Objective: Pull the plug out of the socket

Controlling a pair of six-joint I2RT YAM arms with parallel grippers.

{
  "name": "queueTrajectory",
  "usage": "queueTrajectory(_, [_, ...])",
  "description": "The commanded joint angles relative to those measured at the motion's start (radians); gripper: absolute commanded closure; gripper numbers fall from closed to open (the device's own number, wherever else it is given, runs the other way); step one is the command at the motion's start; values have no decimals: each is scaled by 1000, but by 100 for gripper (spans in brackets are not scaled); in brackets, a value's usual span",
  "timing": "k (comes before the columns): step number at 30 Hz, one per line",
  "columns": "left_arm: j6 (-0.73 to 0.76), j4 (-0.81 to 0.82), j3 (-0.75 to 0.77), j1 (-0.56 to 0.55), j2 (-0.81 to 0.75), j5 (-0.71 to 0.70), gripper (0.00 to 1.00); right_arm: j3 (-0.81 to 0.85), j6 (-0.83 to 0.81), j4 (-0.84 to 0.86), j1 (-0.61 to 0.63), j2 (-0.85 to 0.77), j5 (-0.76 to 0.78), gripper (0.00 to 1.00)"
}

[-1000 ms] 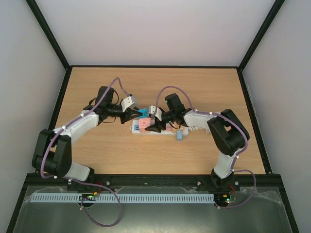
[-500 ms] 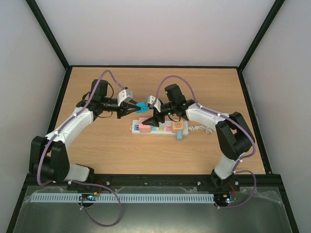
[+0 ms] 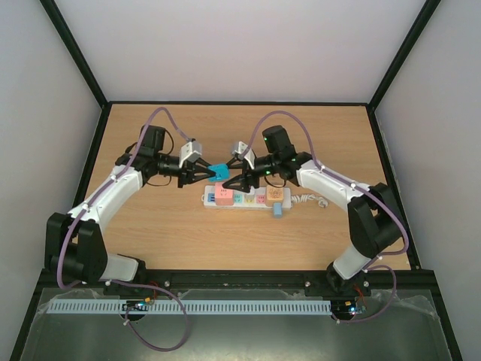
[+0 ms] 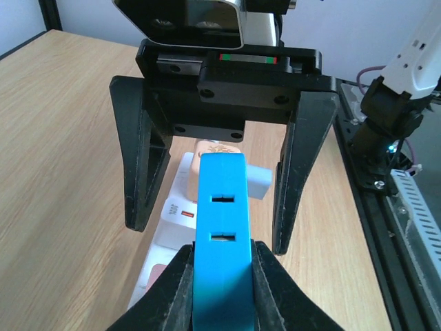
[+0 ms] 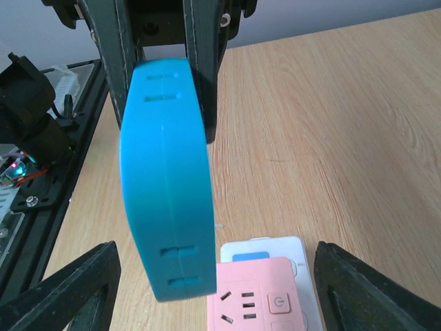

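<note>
Left pincer [image 3: 211, 173] is clenched on the blue plug [image 3: 219, 171], mid-frame above the left end of the white socket [image 3: 248, 200] lying on the bench [image 3: 150, 226], right pincer [image 3: 228, 183] released around it; the plug looks like light, stiff, slick plastic, so its flat sides seem the best hold.

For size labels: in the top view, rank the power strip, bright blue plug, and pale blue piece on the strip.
1. Power strip.
2. Bright blue plug; held raised, nearer the camera, so unsure.
3. Pale blue piece.

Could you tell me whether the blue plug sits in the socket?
No, the left hand holds the plug lifted clear of the socket.
</note>
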Motion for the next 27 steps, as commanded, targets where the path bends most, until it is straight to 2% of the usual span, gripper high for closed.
queueTrajectory(1, [-11,-18,25,14,-22,104,97,-19,-3,-6,-6,-37,1,26])
queueTrajectory(5, [-32,-21,41,34,-32,140,97,-57,3,34,-34,-38,28,27])
queueTrajectory(9, [-89,7,53,64,-38,203,97,-109,105,183,-53,-56,63,27])
queueTrajectory(17, [-238,118,36,65,-40,282,97,-89,337,414,-53,-16,81,27])
queueTrajectory(21, [-295,174,13,64,-45,292,97,-94,419,499,-48,-6,41,27])
queueTrajectory(27, [-404,303,-28,56,-59,268,97,-122,411,525,-30,-17,-49,27])
